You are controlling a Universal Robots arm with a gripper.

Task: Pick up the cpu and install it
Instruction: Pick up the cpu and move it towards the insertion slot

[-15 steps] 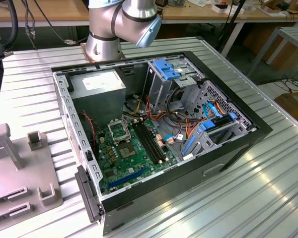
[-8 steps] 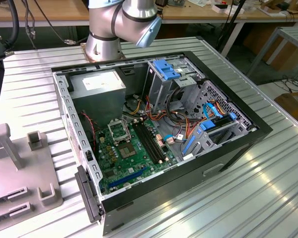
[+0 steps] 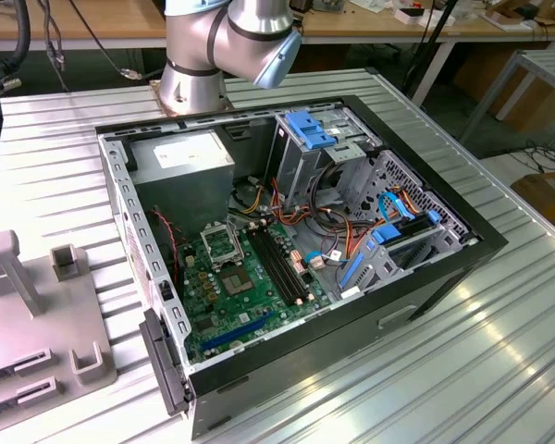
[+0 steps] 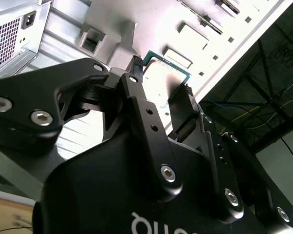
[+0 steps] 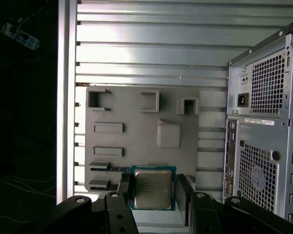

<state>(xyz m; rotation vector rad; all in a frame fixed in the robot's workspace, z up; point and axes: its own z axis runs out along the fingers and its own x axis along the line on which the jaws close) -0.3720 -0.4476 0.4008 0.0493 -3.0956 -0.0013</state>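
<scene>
Black open computer case (image 3: 287,370) on ribbed metal table (image 3: 499,370); flat grey fixture plate (image 5: 136,117) lies beside it. Gripper state?
— Black two-finger gripper (image 5: 154,187) is closed on the small square silver-topped cpu (image 5: 153,191), with fingers (image 5: 184,187) pressed against opposite edges in both wrist views.
Cpu location?
— Held over the grey plate, outside the case.

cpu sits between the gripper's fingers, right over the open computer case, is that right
Not quite. The cpu does sit between the fingers of the gripper, but it is over the grey fixture plate, not the computer case, which stands beside the plate. The first wrist view shows this.
</scene>
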